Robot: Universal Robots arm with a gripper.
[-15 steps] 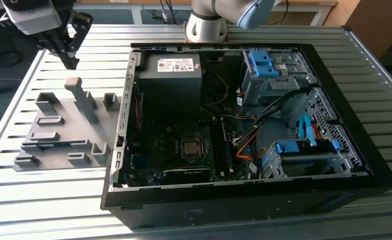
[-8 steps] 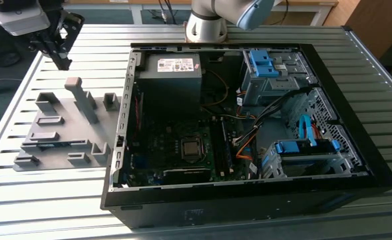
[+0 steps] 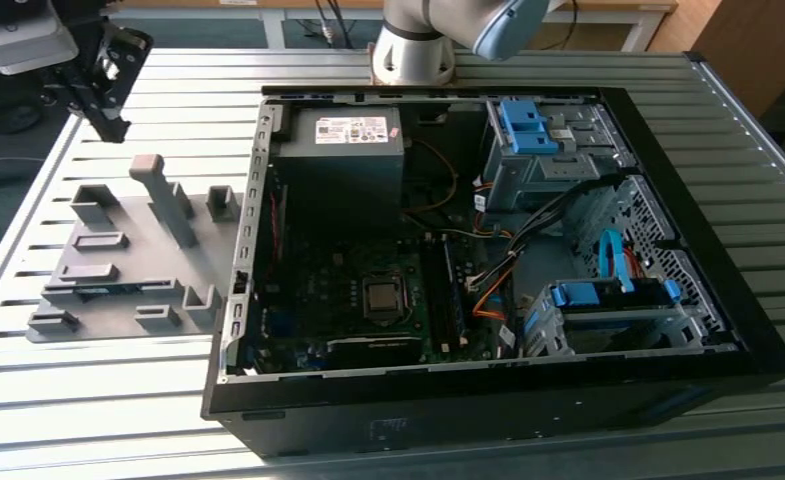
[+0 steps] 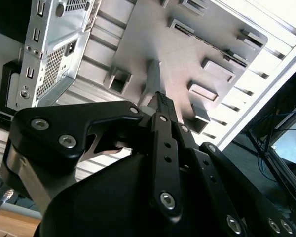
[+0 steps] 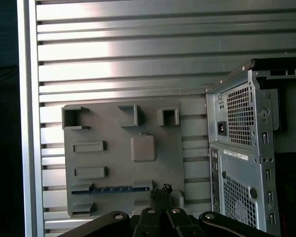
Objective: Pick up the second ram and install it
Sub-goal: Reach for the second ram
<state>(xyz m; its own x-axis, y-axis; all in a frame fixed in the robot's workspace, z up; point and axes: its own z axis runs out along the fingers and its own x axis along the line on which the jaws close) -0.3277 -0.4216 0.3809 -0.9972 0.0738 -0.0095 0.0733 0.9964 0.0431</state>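
The second ram [image 3: 115,288] is a thin blue strip standing on edge in a slot of the grey holder plate [image 3: 132,300], towards the exterior view's left. The first wrist view shows the same blue strip [image 5: 111,189] along the plate [image 5: 158,128]. My gripper [image 3: 105,122] hangs in the air over the far end of that plate, well above the ram and apart from it. Its dark fingers [image 5: 160,193] are shut together with nothing between them. In the second wrist view the gripper's tip [image 4: 159,98] points down at the plate [image 4: 182,54].
An open computer case [image 3: 499,400] lies on the slatted metal table [image 3: 85,410] to the plate's right in the exterior view. Inside it are the motherboard [image 3: 365,300], a power supply [image 3: 345,130], cables and blue drive brackets [image 3: 606,295]. Grey blocks and a tall post [image 3: 165,200] rise from the plate.
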